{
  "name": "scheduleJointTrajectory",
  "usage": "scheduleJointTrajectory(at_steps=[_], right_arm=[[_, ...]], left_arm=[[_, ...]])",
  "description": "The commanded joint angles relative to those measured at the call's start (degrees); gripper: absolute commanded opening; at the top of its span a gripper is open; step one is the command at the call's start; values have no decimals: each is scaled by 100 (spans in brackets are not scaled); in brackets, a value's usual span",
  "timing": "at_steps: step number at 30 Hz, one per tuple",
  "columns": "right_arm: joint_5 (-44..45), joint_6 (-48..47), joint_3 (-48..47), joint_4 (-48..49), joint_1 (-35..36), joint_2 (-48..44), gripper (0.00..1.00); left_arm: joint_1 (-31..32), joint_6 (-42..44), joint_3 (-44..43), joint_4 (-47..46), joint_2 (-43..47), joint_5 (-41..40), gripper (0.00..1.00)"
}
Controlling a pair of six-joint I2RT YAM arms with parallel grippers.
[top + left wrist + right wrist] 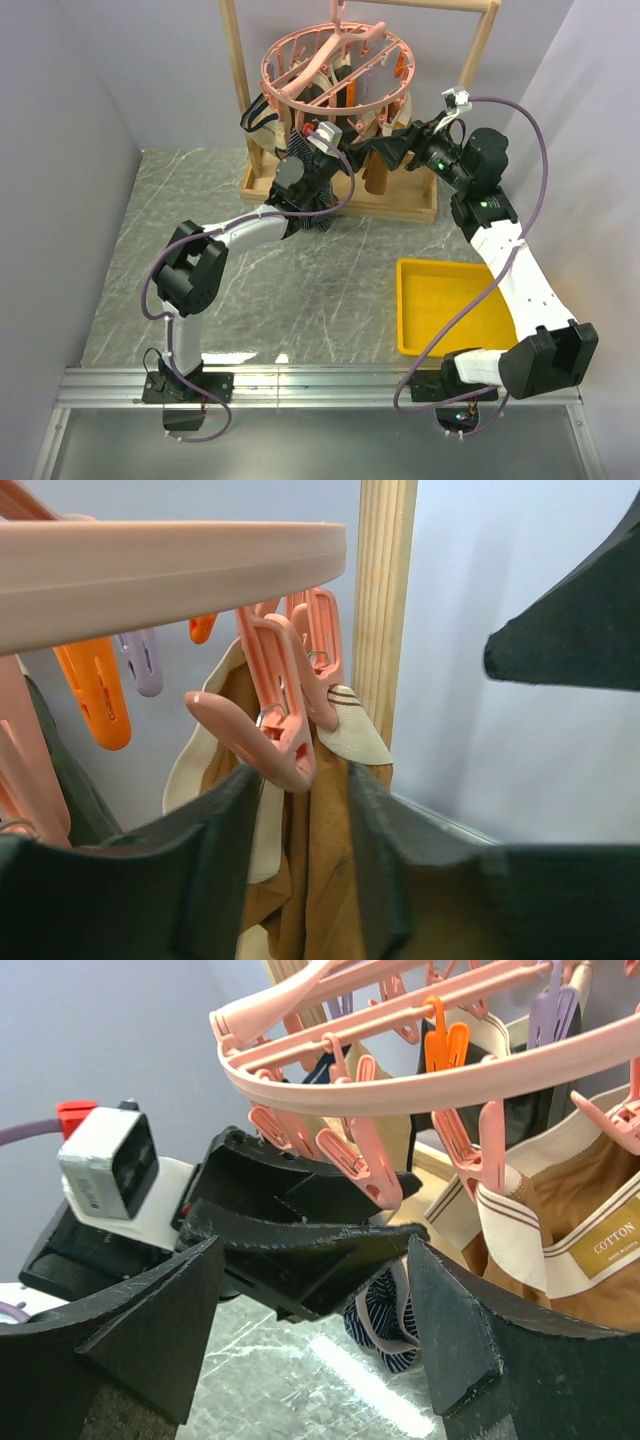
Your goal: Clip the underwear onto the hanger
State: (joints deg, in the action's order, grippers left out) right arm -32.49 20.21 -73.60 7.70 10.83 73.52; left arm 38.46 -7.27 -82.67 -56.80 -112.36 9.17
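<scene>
The pink round hanger (275,90) hangs from the wooden rack, with its ring (400,1090) and pegs above both grippers. The navy striped underwear (385,1322) dangles just under my left gripper's fingers and shows below that wrist (312,200); what holds it up is hidden. My left gripper (303,780) is raised under the ring (150,570), its jaws apart. The lower end of a pink peg (268,730) sits between the tips. The underwear is not in that view. My right gripper (315,1250) stands open close beside the left gripper (322,140), facing it, with nothing held.
Tan and cream garments (590,1200) hang clipped on neighbouring pegs, one right behind the left jaws (320,870). A wooden rack post (385,600) stands just past them, and its base (400,205) lies on the marble table. A yellow tray (420,300) sits near the right arm.
</scene>
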Motion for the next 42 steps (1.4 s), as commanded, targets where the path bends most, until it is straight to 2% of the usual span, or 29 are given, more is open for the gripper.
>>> scheduleJointTrajectory(at_steps=[1,7,12,16,20,23,26,30,42], right_arm=[[-21,71,-330,223,-37,66,80],[32,203,-497,258,-46,277,78],[-3,317,-585,302,-46,435,78],[-29,344,-576,328,-46,436,78],[-38,352,-594,328,-37,453,78],[-38,274,-602,328,-11,479,77],[163,63,-646,223,94,506,74],[436,-210,-717,178,244,558,71],[761,-1159,-1348,-49,604,1112,71]], left_arm=[[13,-82,-241,-402,144,23,42],[13,-56,-65,-411,284,6,29],[21,-56,14,-438,328,-3,39],[-5,-38,-64,-473,276,-21,40],[-5,-64,-170,-482,223,-29,35],[-14,-47,-179,-473,240,6,28],[-14,-12,-118,-464,284,41,15],[-22,59,-12,-447,381,76,8],[-22,120,190,-394,548,296,1]])
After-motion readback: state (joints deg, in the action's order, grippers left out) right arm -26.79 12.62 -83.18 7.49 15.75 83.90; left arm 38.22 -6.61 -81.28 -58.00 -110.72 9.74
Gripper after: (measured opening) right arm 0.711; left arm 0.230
